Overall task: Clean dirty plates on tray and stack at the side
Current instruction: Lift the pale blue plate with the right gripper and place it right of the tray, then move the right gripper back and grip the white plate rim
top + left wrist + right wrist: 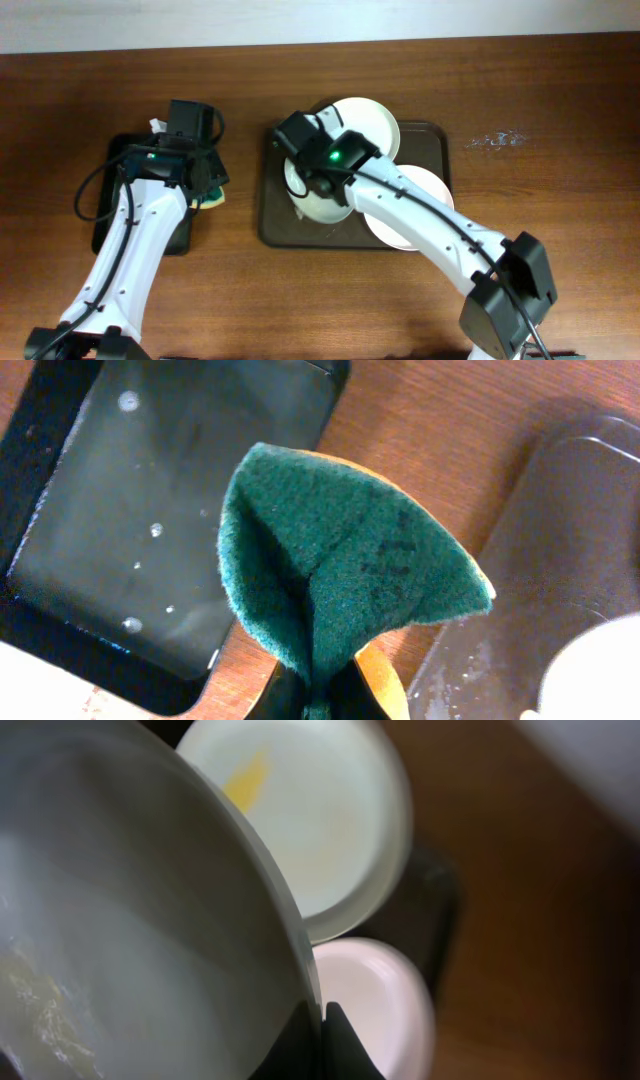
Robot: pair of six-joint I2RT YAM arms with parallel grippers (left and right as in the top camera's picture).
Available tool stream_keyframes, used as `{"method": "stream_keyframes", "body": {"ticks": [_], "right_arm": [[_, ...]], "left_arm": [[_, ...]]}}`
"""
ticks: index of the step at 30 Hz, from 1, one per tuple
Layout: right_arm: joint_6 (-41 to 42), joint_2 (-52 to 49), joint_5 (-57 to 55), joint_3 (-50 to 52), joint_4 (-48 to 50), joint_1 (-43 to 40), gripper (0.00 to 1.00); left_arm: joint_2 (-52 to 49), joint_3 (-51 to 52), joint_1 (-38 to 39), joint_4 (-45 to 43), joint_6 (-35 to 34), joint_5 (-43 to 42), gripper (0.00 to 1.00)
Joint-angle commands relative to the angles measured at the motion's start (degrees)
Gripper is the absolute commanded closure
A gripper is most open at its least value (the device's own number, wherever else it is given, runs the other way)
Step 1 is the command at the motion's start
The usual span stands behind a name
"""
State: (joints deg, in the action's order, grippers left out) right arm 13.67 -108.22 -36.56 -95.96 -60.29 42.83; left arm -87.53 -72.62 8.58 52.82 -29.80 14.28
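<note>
Two white plates lie on the dark brown tray [430,135]; a third is held above it. My right gripper [322,172] is shut on the rim of the left plate [322,205] and holds it tilted; it fills the left of the right wrist view [120,940]. A plate with a yellow smear [300,810] is at the tray's back [372,120]. A pale plate [375,1000] is at the front right [425,190]. My left gripper [318,695] is shut on a folded green and yellow sponge [340,580], left of the tray [212,195].
A smaller black tray [115,160] with water drops [140,510] lies at the left under my left arm. The brown tray's corner shows in the left wrist view [580,540]. A pale smudge [495,140] marks the wooden table right of the tray.
</note>
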Motion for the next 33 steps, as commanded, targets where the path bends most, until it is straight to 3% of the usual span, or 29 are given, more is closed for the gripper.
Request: {"method": "stream_keyframes", "body": {"ticks": [1,3,6,9,12,15,17,20,23,25,29,30,32,33], "right_arm": [[-4.9,1.16,-28.0,-2.49,-0.85,5.79,0.96],[-6.45,1.16,-43.12,-2.49,-0.85,10.73,0.96],[-6.43,1.16,-53.48,-2.49,-0.85,14.62,0.96],[-6.32,1.16,-49.16,-2.47,-0.85,15.17,0.96],[1.86,1.14,-33.68,-2.45,-1.03,11.82,0.96],[8.83,1.14,-10.05,-2.12,-1.22,-0.11,0.96],[9.07,1.14,19.37,-1.9,-1.68,-17.07,0.96],[-0.28,1.03,50.31,-1.05,-2.56,-37.55,0.96],[-2.73,1.03,53.92,1.27,-2.29,-56.39,0.96],[-2.73,1.03,53.62,5.4,3.02,-67.12,0.96],[-2.73,0.92,51.65,18.21,20.83,-73.4,0.95],[-2.71,0.7,51.39,19.5,23.67,-72.59,0.8],[-2.73,0.68,51.34,19.34,23.96,-70.44,0.69],[-2.75,0.68,51.36,19.02,23.91,-67.73,0.47]], "left_arm": [[0.96,0.33,-1.4,0.04,-0.13,-1.64,1.0],[0.96,0.35,-1.4,0.52,-0.13,-1.64,1.0],[0.96,0.37,-1.4,0.68,-0.13,-1.46,1.0],[0.96,0.37,-1.4,0.85,-0.13,-1.44,1.0],[0.96,0.37,-1.4,0.9,-0.13,-1.44,1.0],[0.96,0.37,-1.42,1.14,-0.11,-1.44,1.0],[0.96,0.37,-1.4,1.31,-0.11,-1.44,1.0],[0.96,0.37,-1.4,1.29,-0.13,-1.46,1.0],[0.96,0.37,-1.4,1.27,-0.13,-1.46,1.0],[0.96,0.37,-1.4,1.07,-0.13,-1.46,1.0],[0.96,0.37,-1.36,0.63,-0.13,-1.51,1.0],[0.96,0.37,-1.36,0.63,-0.13,-1.51,1.0],[0.96,0.37,-1.36,0.44,-0.13,-1.53,1.0],[0.96,0.37,-1.36,0.39,-0.13,-1.51,1.0]]}}
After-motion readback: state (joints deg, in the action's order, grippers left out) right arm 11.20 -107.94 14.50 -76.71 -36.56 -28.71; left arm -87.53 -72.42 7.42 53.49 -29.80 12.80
